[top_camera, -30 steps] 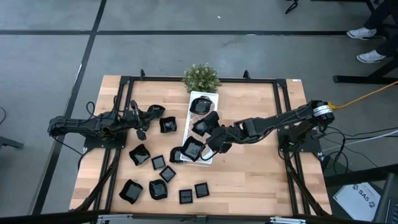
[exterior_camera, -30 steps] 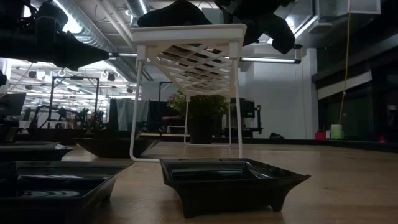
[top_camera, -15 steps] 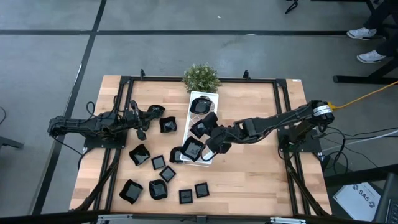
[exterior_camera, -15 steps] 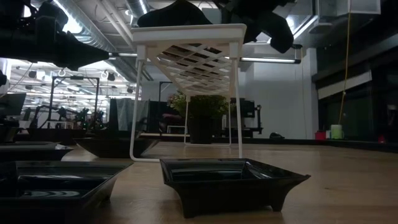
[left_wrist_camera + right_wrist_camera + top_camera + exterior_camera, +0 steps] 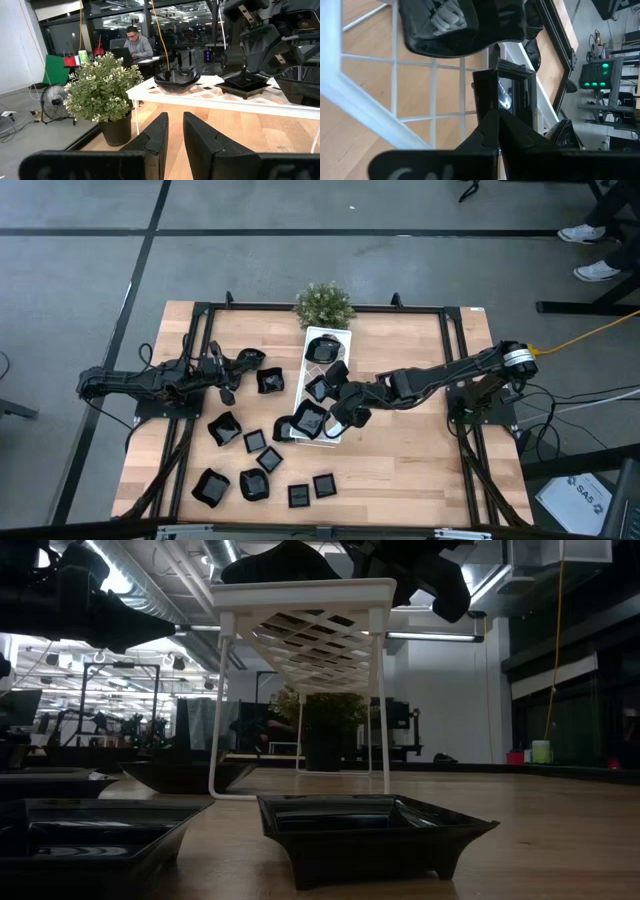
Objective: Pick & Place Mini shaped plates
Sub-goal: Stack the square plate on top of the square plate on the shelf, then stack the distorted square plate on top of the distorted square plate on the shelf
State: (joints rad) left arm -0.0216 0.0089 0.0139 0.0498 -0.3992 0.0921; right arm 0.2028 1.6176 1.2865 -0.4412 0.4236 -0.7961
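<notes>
Right pincer (image 5: 333,380) and its square plate (image 5: 336,370) slightly further left.

A desk (image 5: 420,450) of pale wood is seen, its planks smooth with a faint sheen, framed by dark matt metal rails (image 5: 455,370). The mini shaped plates (image 5: 375,830) are rendered in glossy black — plastic or glazed ware cannot be told — with bright reflections on their rims. The white tray (image 5: 210,95) is shown as a matt lattice on thin white wire legs. The arms' casings (image 5: 130,383) are matt black.
</notes>
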